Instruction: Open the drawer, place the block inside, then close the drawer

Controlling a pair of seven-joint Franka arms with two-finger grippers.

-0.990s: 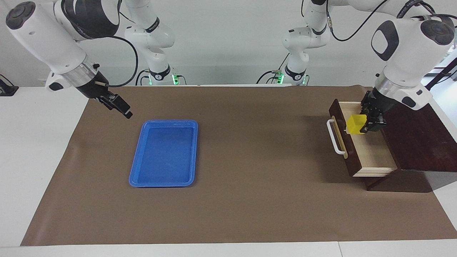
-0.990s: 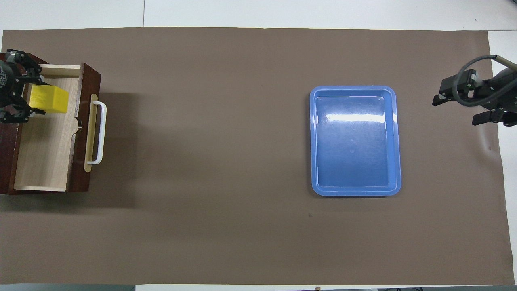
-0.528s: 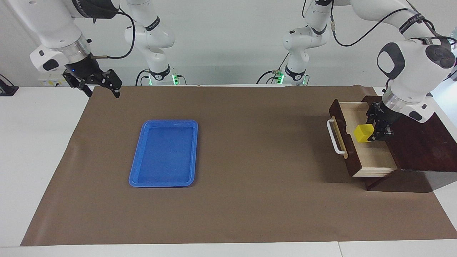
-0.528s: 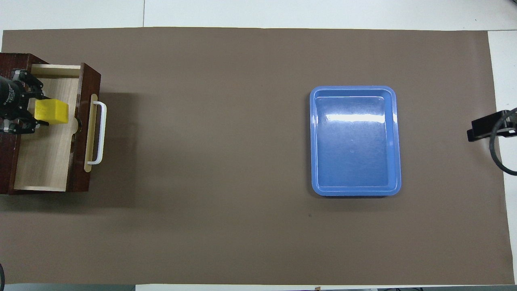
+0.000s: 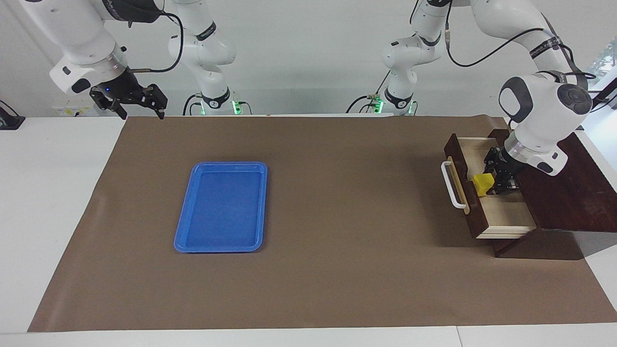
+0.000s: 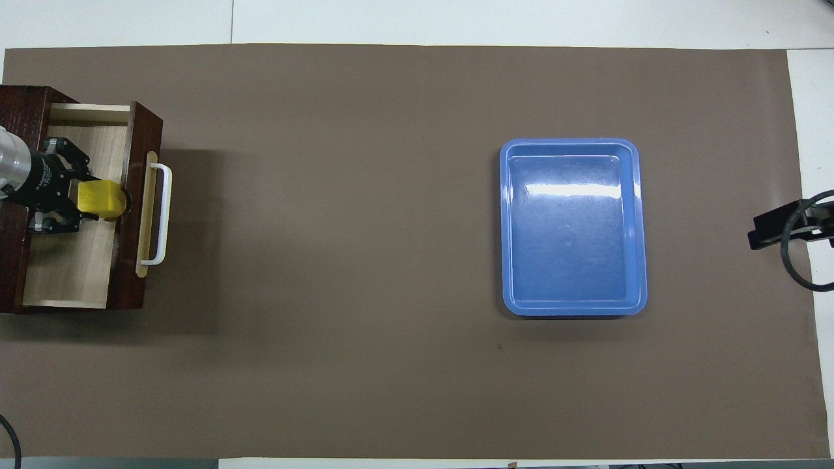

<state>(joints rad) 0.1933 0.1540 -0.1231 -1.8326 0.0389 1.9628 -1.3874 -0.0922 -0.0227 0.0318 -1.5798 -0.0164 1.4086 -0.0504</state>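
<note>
Block (image 5: 483, 184) sits pinched in the left gripper (image 5: 490, 185) down inside the open drawer (image 5: 506, 212) — just against the drawer front — while the right gripper (image 5: 140, 102), fingers spread, waits well apart.

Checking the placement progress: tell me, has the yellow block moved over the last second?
Yes. Held in the left gripper, the block has come down into the open drawer, ending close to its front panel beside the white handle.
</note>
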